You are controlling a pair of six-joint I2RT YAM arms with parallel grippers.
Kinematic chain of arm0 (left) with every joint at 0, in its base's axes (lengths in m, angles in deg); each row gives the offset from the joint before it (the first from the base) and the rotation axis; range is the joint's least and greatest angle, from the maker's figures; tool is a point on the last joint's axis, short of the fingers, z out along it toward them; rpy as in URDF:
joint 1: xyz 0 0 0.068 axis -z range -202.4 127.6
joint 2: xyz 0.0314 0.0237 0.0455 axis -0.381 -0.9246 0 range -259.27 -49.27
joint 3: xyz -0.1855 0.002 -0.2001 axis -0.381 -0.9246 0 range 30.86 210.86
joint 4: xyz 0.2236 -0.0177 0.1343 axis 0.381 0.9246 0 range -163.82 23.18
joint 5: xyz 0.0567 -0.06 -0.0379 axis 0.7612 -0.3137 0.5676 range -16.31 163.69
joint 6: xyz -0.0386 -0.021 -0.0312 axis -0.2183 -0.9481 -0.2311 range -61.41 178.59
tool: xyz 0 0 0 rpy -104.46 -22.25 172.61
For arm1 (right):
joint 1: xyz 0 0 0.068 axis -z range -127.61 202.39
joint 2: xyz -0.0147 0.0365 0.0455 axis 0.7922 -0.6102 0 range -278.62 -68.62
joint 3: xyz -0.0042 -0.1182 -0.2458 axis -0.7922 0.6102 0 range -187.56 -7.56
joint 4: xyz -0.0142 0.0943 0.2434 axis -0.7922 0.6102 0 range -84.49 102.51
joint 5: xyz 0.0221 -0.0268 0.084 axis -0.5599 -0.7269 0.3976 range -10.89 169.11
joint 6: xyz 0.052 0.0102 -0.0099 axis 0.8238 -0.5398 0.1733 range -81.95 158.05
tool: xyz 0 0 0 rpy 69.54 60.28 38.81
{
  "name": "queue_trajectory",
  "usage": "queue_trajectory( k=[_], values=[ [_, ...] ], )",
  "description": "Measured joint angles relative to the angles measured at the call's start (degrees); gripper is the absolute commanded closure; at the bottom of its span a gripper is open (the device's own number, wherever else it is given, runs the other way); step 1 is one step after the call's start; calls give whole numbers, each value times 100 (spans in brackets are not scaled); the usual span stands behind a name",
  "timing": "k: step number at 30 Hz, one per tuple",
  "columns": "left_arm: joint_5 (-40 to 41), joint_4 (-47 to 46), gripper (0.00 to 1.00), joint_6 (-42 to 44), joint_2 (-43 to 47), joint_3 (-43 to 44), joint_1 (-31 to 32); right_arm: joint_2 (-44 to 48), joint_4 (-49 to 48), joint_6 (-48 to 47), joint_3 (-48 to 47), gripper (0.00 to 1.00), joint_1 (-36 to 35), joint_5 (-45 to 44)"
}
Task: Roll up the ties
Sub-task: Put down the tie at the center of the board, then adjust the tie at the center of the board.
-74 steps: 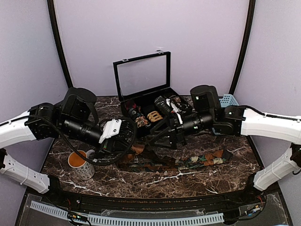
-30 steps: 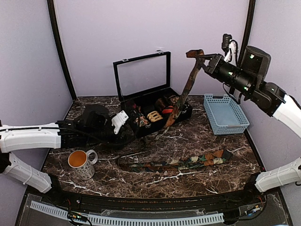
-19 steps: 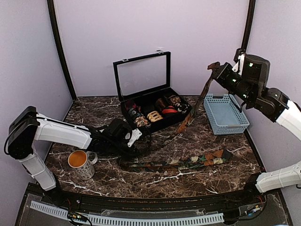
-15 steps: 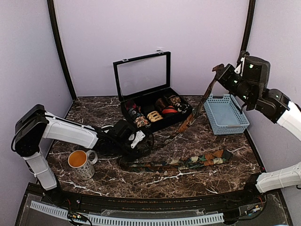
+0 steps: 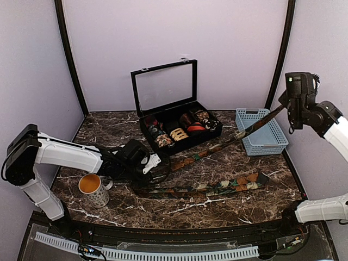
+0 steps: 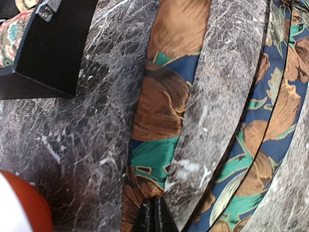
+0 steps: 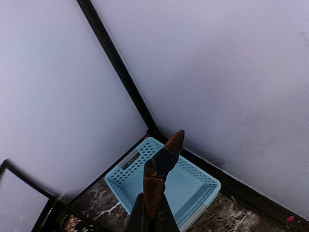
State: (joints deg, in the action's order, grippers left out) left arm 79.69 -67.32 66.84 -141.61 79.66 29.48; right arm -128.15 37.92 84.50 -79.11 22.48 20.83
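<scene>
Marble worktop nearest carried part of the tie lying flat, with bare room in front of it. Just behind, the left claw was pinched shut on the stretched tie, near a mug that an arm swing could tip. Further back, the tie ran taut past the open box and over the blue basket to the raised right claw, clamped on its tip; harder pulling might slip it free or snag the basket

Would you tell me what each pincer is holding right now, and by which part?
Both grip one tie: the right pincer holds its raised tip, and the left pincer appears to pinch it lower down.
</scene>
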Motion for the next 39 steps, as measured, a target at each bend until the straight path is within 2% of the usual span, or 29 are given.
queue_trajectory(
  k=[1,5,10,13,14,18,19,20,21,25,27,29,34,39],
  values=[
    [52,42,100,55,68,-22,0,-35,190,28,22,100,188,-76],
    [203,151,100,216,212,-44,-2,-74,608,87,332,86,605,-81],
    [341,391,100,448,439,-186,-2,-48,863,177,1108,71,706,544],
    [348,555,100,575,664,-269,-4,61,890,278,1633,39,706,1084],
    [345,592,100,625,772,-313,-4,81,890,330,1742,31,706,1217],
    [363,866,100,844,1327,-520,-4,96,892,444,2194,5,706,1738],
    [385,951,100,885,1440,-549,-4,81,896,474,2267,1,706,1851],
    [417,1058,99,938,1565,-577,-4,68,887,501,2319,3,706,1945],
    [459,1158,93,964,1679,-605,-4,55,861,481,2363,3,706,2050],
    [647,1381,64,1102,1971,-699,-2,-17,645,201,2483,3,706,2603],
    [726,1438,54,1086,2022,-706,-4,-35,431,-57,2538,3,706,3062],
    [748,1451,52,1075,2026,-704,-4,-31,160,-330,2621,1,706,3657],
    [407,1276,48,938,1998,-509,-31,-20,-973,-719,3161,5,662,5847],
    [-531,-31,48,546,1401,-94,-28,-369,-1757,-590,3585,4,297,7097]
  ],
)
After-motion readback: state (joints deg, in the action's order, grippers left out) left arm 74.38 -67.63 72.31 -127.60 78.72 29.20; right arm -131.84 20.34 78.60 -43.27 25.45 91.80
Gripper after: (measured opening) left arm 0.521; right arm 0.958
